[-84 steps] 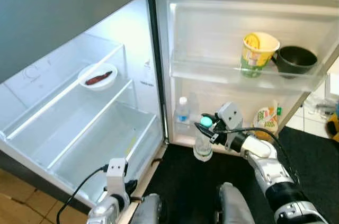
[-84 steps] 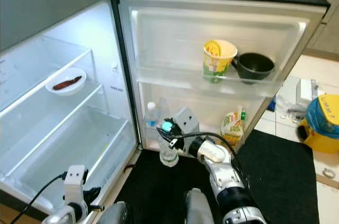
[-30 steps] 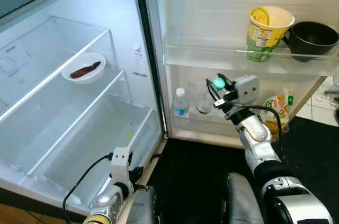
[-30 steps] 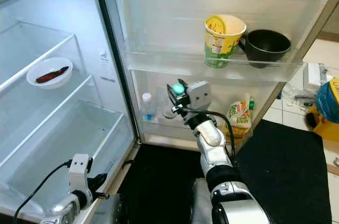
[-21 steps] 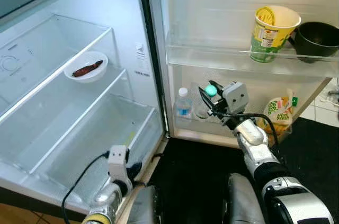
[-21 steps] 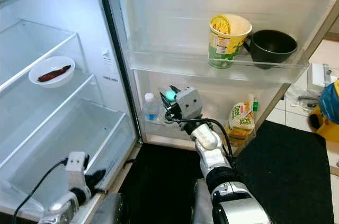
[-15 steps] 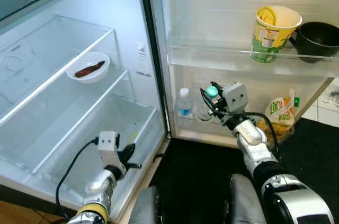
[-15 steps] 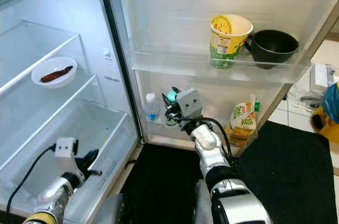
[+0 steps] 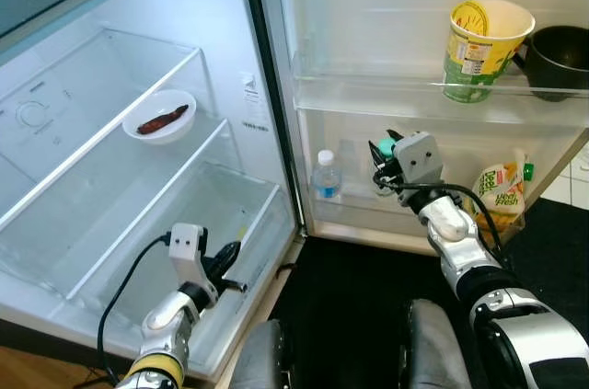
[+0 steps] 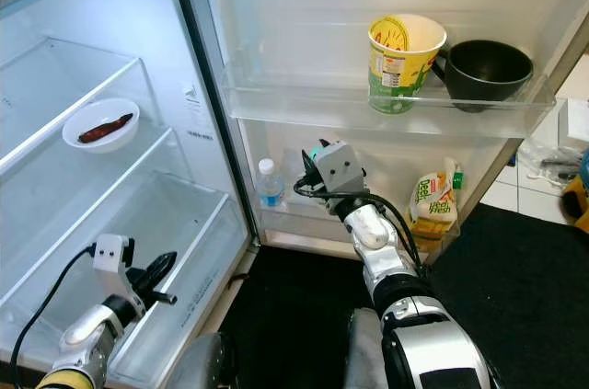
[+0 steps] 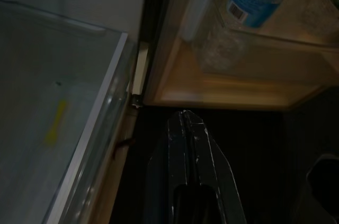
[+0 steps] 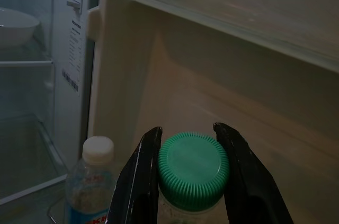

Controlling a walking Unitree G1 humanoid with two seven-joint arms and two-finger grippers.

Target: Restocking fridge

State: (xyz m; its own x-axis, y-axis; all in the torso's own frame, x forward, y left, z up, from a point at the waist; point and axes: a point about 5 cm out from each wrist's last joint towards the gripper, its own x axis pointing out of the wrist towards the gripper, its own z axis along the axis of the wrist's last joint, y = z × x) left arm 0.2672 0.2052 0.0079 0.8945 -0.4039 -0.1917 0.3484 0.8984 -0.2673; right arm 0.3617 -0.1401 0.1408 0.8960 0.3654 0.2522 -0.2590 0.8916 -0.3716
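Our right gripper (image 12: 186, 173) grips a green-capped bottle (image 12: 193, 164) by its cap; a water bottle (image 12: 87, 192) stands just beside. Our left gripper (image 11: 184, 123) hangs pressed together near the drawer (image 11: 100, 128).

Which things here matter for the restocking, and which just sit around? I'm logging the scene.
In play: right gripper shut on green-capped bottle; lower door shelf; water bottle beside it.

Standing by: noodle cup, black bowl, green pouch, white dish, left gripper.

Inside the lower door shelf (image 9: 405, 214), a capped bottle (image 12: 193, 173) stands right of a water bottle (image 9: 325, 182); cup (image 9: 483, 35) and bowl (image 9: 557, 49) above.
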